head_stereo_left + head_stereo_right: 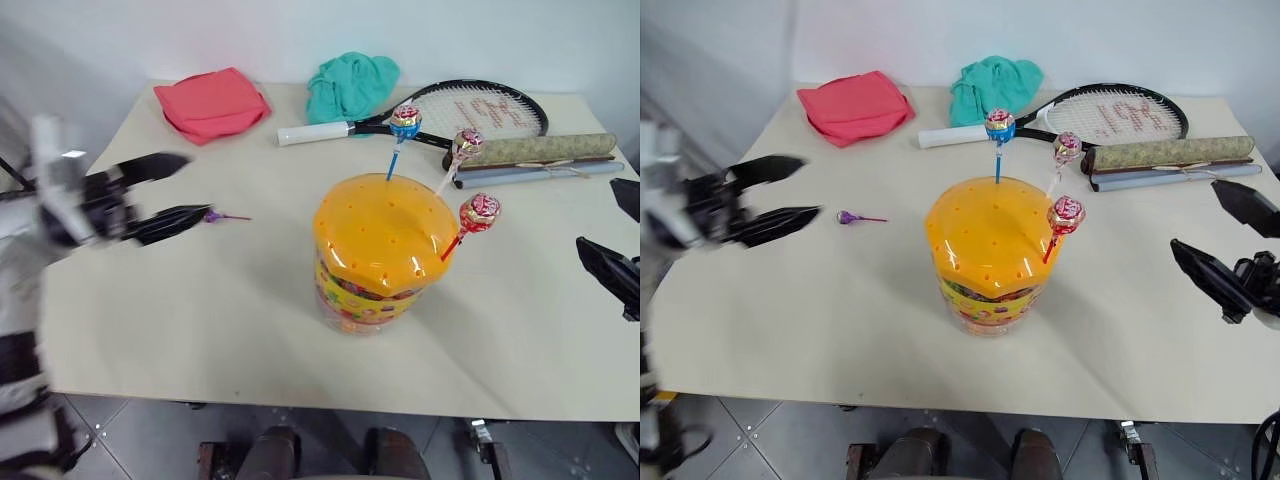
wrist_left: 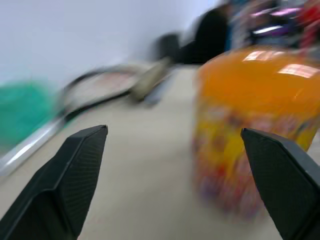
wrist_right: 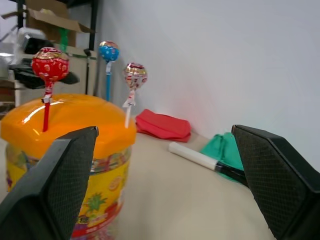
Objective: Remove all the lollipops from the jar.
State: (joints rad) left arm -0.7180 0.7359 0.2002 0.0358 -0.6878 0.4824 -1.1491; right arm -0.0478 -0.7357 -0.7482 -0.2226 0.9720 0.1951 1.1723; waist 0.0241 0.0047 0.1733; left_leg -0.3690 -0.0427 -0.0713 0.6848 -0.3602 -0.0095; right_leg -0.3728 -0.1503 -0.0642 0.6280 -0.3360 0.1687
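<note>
The jar (image 1: 372,250), a clear tub of colourful sweets with a domed orange lid, stands mid-table. Three lollipops stick up from holes in its lid: a blue one (image 1: 405,122), a pink one on a white stick (image 1: 467,145) and a red one on a red stick (image 1: 480,212). A purple lollipop (image 1: 212,216) lies on the table left of the jar. My left gripper (image 1: 196,185) hovers open and empty just left of the purple one, pointing toward the jar. My right gripper (image 1: 1194,215) stands open and empty to the right of the jar, apart from it.
Along the table's far side lie a red cloth (image 1: 212,102), a teal cloth (image 1: 350,85), a tennis racket (image 1: 470,108) and a rolled mat (image 1: 545,150). The table's (image 1: 250,320) front edge runs close below the jar.
</note>
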